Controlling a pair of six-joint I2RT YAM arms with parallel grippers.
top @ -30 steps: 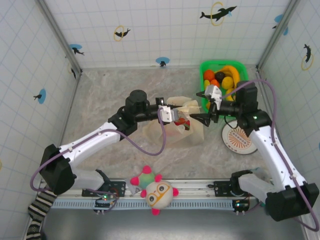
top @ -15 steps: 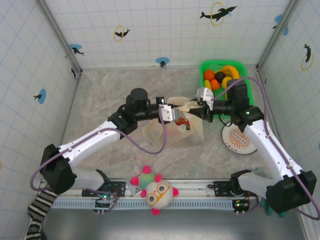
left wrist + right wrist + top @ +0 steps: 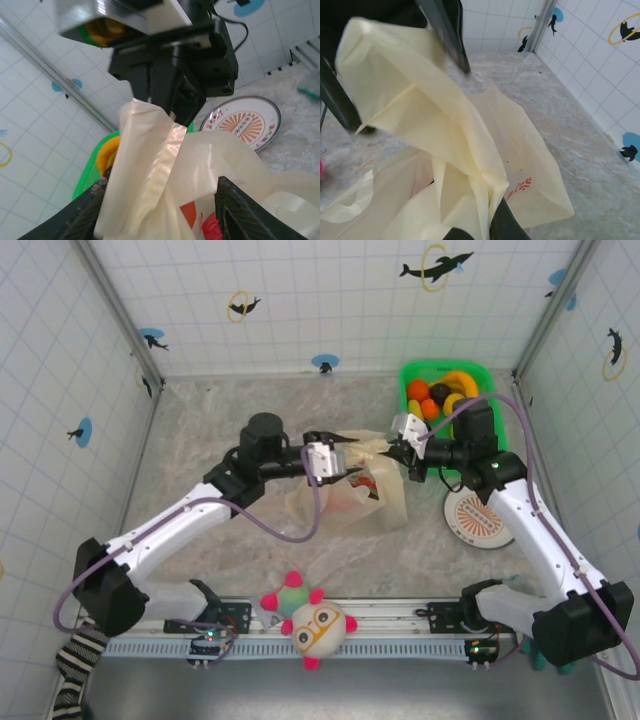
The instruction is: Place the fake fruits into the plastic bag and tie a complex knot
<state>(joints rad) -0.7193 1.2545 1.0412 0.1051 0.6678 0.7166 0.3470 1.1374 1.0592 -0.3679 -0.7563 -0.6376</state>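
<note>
Now one handle pinched, the other loose.
My right gripper is clamped tight on a handle strip of the plastic bag, holding it up above the bag's mouth near mid-table. My left gripper stands well parted around that same strip, pinching nothing. As I judge it, the thin film could slide out of my right pinch or stretch if I pull. If my left closes on the wrong fold, no knot will form. Several fake fruits sit in the green basket, so tying now would shut them out. Something red shows through the bag; fruit or print, I cannot tell.
</note>
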